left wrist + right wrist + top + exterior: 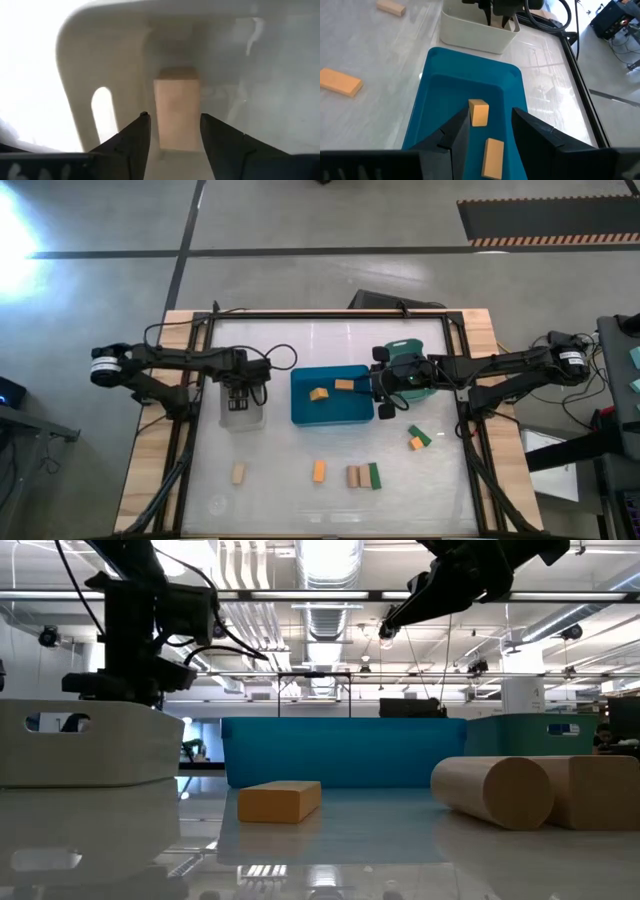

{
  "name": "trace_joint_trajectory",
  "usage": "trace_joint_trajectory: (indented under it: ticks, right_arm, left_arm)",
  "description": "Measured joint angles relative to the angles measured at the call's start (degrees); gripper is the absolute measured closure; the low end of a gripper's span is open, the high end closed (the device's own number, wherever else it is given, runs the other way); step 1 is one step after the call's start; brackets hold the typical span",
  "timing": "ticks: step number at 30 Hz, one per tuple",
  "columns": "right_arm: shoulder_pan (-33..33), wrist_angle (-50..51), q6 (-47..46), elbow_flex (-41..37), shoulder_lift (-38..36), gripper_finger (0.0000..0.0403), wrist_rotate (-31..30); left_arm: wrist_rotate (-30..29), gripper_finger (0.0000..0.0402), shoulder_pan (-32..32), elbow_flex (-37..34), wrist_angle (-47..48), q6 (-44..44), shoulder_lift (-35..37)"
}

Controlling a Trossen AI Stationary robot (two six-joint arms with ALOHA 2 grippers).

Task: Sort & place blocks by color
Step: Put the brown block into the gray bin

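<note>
Nearest the low camera lie a pale tan wooden cylinder (492,792) on its side and, further back, a rectangular orange block (279,801) on the glossy white table top (280,480).

From above, the loose pieces on the table count as follows: two orange, one near the front middle (319,471) and one small one (415,444) touching a dark green block (421,435); two dark green, the second (374,475) standing just beside a pair of tan pieces (353,476); and one more tan block (238,472) alone toward the front left.

Three bins show: a whitish-grey plastic bin (243,418), a blue rectangular bin (330,415) and a teal bin (405,345) mostly covered by the right arm.

The blue bin holds two orange blocks (479,112), apart from each other.

The left gripper (172,132) is down inside the whitish-grey bin, its fingers parted on either side of a pale tan block (176,107) that lies on the bin floor; a narrow gap shows on each side, so nothing is clamped.

The right gripper (490,122) hovers over the blue bin's right end, fingers apart and holding nothing
</note>
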State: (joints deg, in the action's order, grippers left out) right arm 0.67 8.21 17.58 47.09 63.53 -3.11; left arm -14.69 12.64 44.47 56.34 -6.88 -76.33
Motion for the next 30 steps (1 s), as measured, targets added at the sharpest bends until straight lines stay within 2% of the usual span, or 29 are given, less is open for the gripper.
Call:
trace_joint_trajectory:
  ticks: [13,30]
  right_arm:
    - [0.0,0.0,-0.45,0.0,0.0,0.0264,0.01]
    - [0.0,0.01,-1.11,-0.15,0.0,0.0264,0.02]
  left_arm:
    - [-0.8,0.0241,-0.11,1.06,0.09,1.0,-0.02]
    - [-0.61,0.024,-5.1,13.87,-0.33,9.18,0.11]
